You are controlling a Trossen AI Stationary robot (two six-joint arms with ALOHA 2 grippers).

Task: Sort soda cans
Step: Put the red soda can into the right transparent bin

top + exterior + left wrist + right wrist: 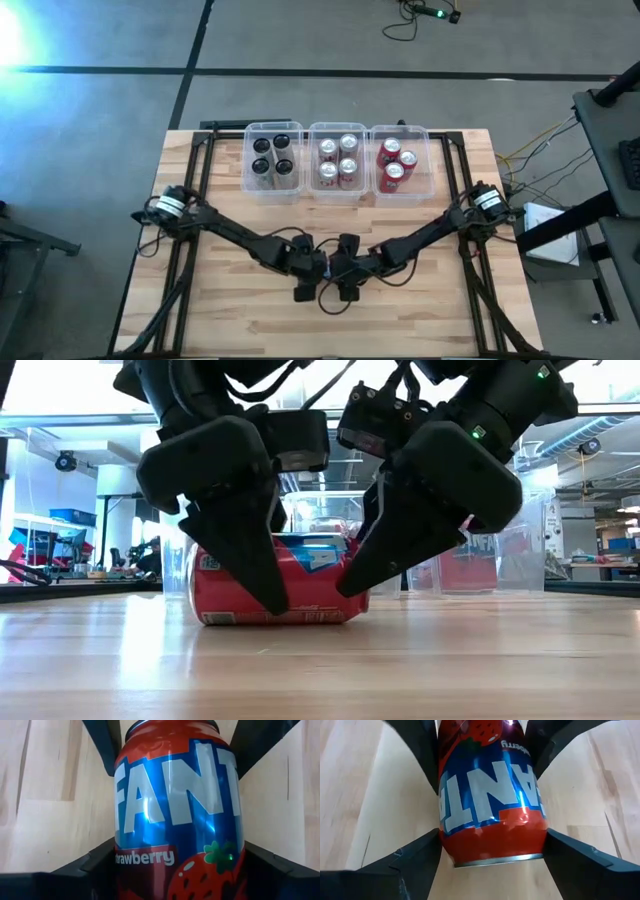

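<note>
Low view: red can [285, 580] lies sideways, both grippers' fingers [245, 560] clamped around it.

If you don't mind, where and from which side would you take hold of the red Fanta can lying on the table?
Grip the red Fanta can across the middle of its round body, coming straight down from above. It lies on its side on the table, so the curved wall is what faces the fingers. The left gripper and right gripper already straddle its two ends.

A red can [492, 805] lies on the wooden table [360, 795] between four dark fingers [395, 867].
</note>
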